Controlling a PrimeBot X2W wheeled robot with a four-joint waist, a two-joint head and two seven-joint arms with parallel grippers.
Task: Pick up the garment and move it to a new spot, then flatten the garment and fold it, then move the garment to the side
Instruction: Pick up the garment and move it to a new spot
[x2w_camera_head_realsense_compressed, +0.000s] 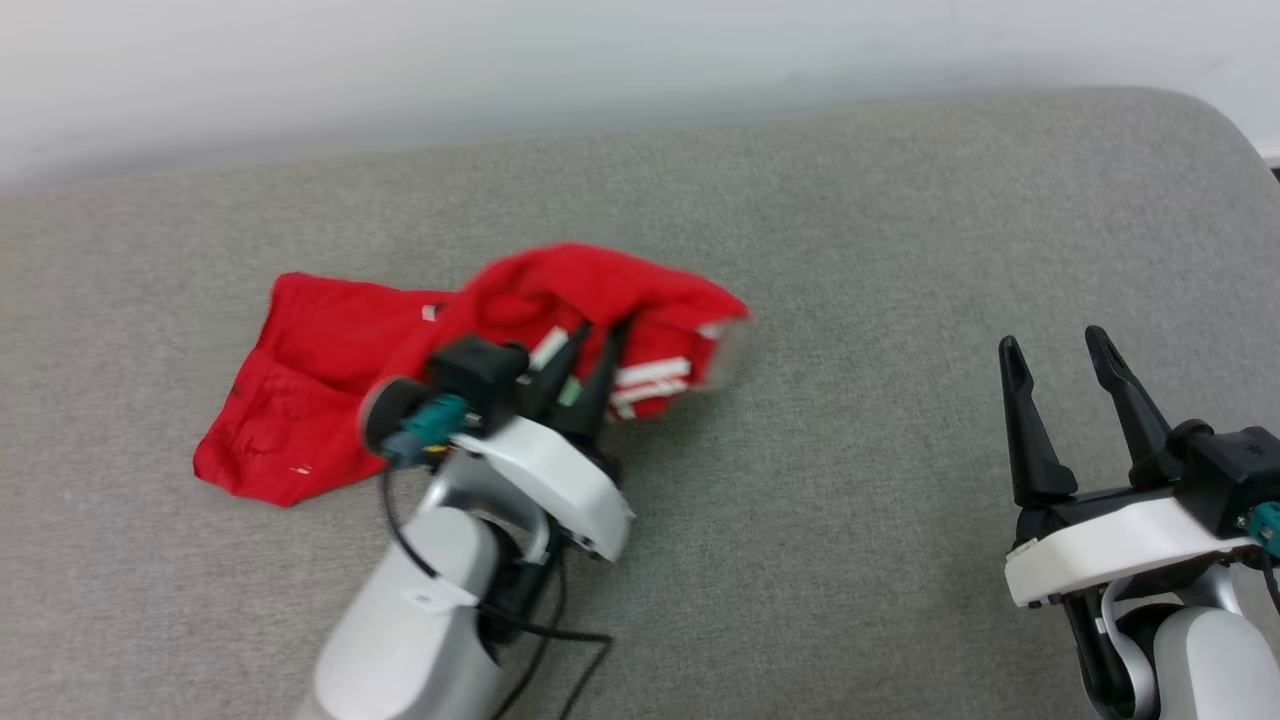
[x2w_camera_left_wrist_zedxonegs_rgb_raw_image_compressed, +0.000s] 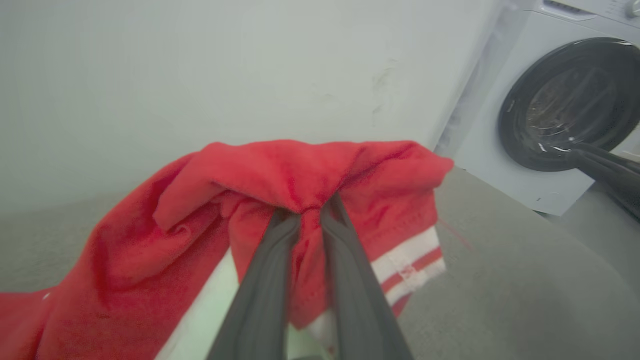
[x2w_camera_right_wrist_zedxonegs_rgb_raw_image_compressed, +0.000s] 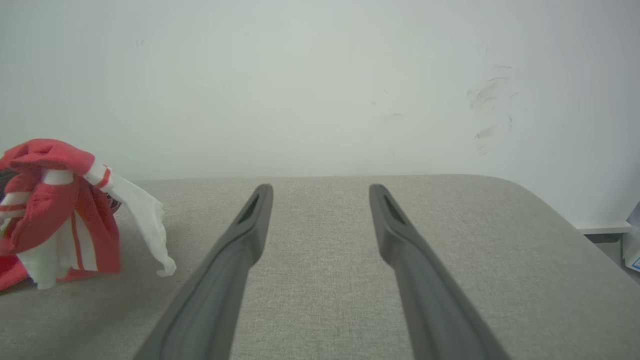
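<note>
The garment (x2w_camera_head_realsense_compressed: 330, 380), a red shirt with white sleeves and striped trim, lies bunched on the grey padded table at the middle left. My left gripper (x2w_camera_head_realsense_compressed: 598, 332) is shut on a fold of it, lifting that part off the surface. In the left wrist view the red cloth (x2w_camera_left_wrist_zedxonegs_rgb_raw_image_compressed: 300, 175) is pinched between the two dark fingers of my left gripper (x2w_camera_left_wrist_zedxonegs_rgb_raw_image_compressed: 311, 210). At the lower right, well away from the cloth, my right gripper (x2w_camera_head_realsense_compressed: 1055, 345) stands open. In the right wrist view its fingers (x2w_camera_right_wrist_zedxonegs_rgb_raw_image_compressed: 250, 220) are wide apart and empty, and the garment (x2w_camera_right_wrist_zedxonegs_rgb_raw_image_compressed: 55, 210) hangs raised at the far left.
The grey padded table (x2w_camera_head_realsense_compressed: 850, 250) runs back to a white wall (x2w_camera_head_realsense_compressed: 500, 60). A white washing machine (x2w_camera_left_wrist_zedxonegs_rgb_raw_image_compressed: 560, 100) with a dark round door stands beyond the table's right end. Bare surface lies between the two grippers.
</note>
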